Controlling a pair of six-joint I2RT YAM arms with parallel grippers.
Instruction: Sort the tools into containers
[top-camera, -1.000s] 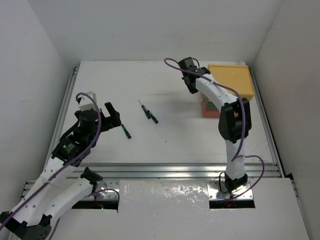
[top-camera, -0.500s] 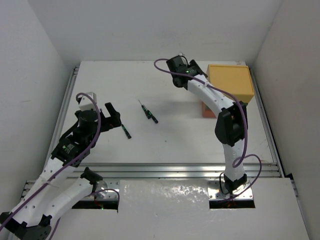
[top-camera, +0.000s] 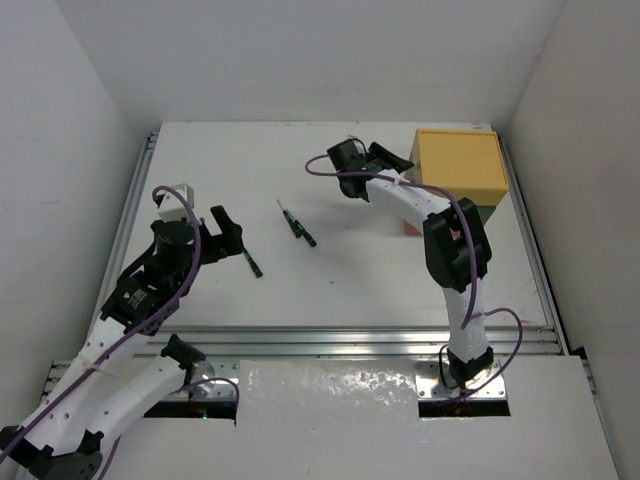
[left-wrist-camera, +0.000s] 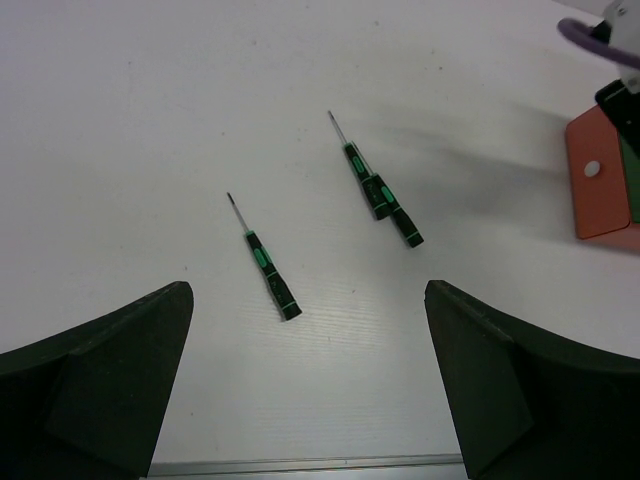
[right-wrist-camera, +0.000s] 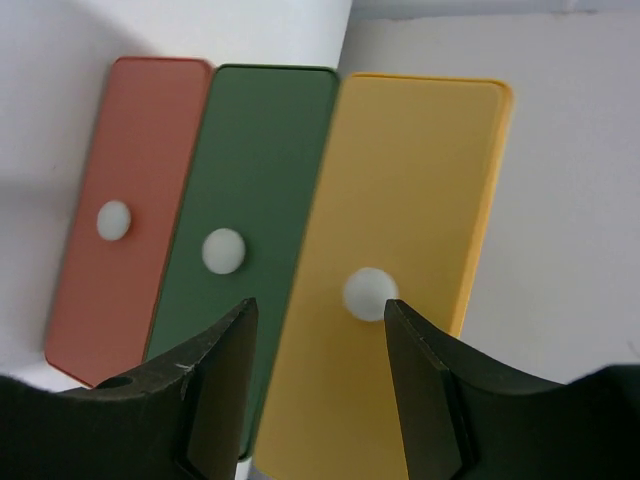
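Likely calls for pinching the light, stiff, roll-prone screwdriver (left-wrist-camera: 265, 262) farthest from the drawers (right-wrist-camera: 260, 170) across its handle (left-wrist-camera: 275, 288), with left gripper (left-wrist-camera: 307, 330) spread wide, right gripper (right-wrist-camera: 318, 330) parted, empty.

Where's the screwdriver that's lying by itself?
The lone screwdriver lies left of center in the top view, just right of the left hand, left of the other two screwdrivers.

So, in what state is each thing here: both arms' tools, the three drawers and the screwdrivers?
Left tool, open, empty.
Right tool, open, empty.
Yellow drawer, looks shut.
Green drawer, looks shut.
Red-orange drawer, looks shut.
Single screwdriver, lying flat on the table.
Paired screwdrivers, lying flat, seemingly touching each other.
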